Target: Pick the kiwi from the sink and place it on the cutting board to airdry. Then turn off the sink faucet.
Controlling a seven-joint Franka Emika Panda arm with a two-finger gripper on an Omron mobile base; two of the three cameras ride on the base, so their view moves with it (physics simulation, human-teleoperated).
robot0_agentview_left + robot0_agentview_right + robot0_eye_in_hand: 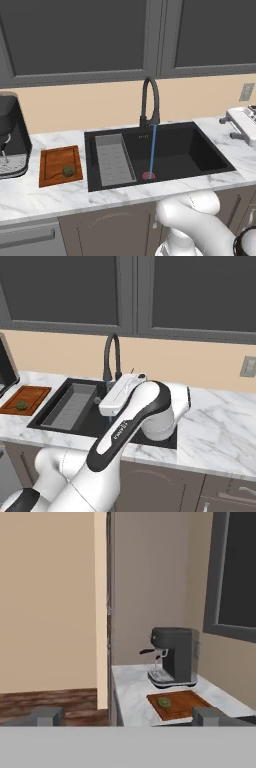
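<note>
The olive-green kiwi (68, 171) (21, 405) (164, 702) lies on the reddish-brown cutting board (52, 165) (32, 393) (187, 701), left of the black sink (195, 145) (60, 391). The black gooseneck faucet (150, 102) (111, 356) runs, a thin blue stream (152, 150) falling onto the red drain (148, 175). My gripper (132, 717) is open with nothing between its widely spaced fingertips, and it looks left along the counter toward the board. In the right base view my white hand (120, 396) hovers over the sink just in front of the faucet.
A grey ribbed rack (115, 160) (70, 406) fills the sink's left part. A black coffee machine (12, 135) (172, 657) stands left of the board. My white hand shows at the left base view's right edge. Dark cabinets run along the back wall.
</note>
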